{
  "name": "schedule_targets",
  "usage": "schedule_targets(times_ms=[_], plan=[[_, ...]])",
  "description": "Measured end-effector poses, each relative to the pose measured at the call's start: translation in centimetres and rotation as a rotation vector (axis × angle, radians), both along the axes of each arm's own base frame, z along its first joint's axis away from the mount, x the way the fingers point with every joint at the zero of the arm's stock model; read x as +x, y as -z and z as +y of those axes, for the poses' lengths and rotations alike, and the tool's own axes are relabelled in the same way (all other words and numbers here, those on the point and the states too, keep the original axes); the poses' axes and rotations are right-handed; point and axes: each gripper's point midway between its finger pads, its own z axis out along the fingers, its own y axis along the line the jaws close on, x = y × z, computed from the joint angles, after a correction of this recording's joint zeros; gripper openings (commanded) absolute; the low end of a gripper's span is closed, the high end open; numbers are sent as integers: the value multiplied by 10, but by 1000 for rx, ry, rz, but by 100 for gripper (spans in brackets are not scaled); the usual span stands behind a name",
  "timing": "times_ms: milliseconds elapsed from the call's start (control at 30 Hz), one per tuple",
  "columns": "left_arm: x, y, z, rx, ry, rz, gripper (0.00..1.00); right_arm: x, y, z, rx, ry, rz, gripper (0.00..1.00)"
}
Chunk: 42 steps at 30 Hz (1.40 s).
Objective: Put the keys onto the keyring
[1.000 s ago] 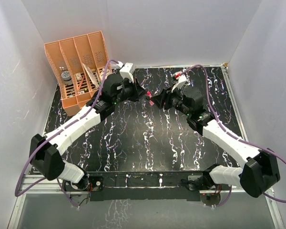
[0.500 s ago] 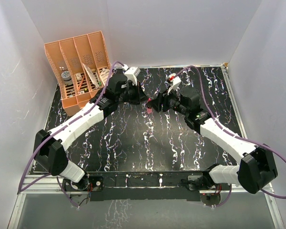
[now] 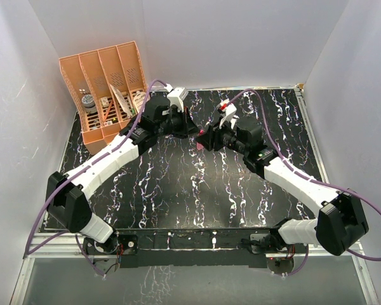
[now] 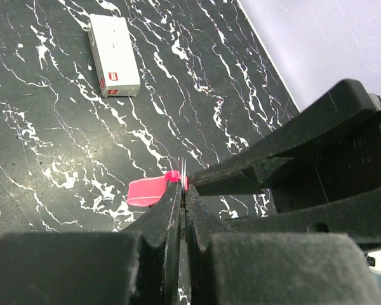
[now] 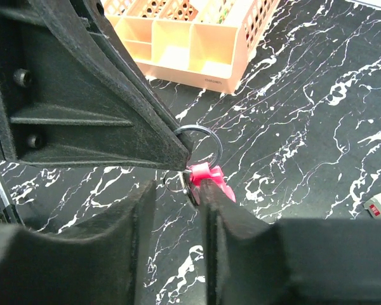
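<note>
- The table (image 3: 178,190) carries the work. Both arms reach in to one spot above its far middle, well clear of the orange organiser (image 3: 108,82) at the far left corner.
- The left gripper (image 4: 183,187) is fully closed. Its two fingertips pinch the thin wire of the keyring (image 4: 146,192), so you have the task's thing held in the air, off the table.
- The right gripper (image 5: 176,185) comes from the opposite side, nose to nose with the left. Its jaws stand partly apart with a clear gap. I see nothing clamped between them.
- The white box (image 4: 114,55) lies flat on the table beyond the keyring, well apart, and plays no part here.
- Relation that governs the next move: the metal loop (image 5: 200,128) stands out just past the left fingertip and directly ahead of the right jaws, just above their gap. The pink tag trails off the loop to one side of the pinch, with its long axis running away from the left fingers. Its head sits against the inner face of one right finger.
- The right gripper is the free one and is the nearer of the two to the loop's open side. In my judgement any threading has to come from there.
- The keys: I cannot make out any key in these views, so confirm where they are before you proceed.
</note>
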Motion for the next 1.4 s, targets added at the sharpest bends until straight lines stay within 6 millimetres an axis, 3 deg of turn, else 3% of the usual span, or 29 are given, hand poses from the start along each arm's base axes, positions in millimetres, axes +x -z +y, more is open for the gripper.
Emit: schedule_targets(times_ms=[100, 333, 1000, 1400], plan=[[0, 3, -1, 2, 3, 10, 0, 1, 2, 0, -4, 3, 1, 10], [-1, 3, 2, 19, -1, 21, 0, 0, 4, 3, -7, 3, 4, 0], [-4, 2, 0, 77, 47, 58, 0, 13, 9, -11, -82, 89, -41, 0], [-32, 16, -1, 101, 152, 165, 0, 26, 18, -31, -163, 186, -60, 0]])
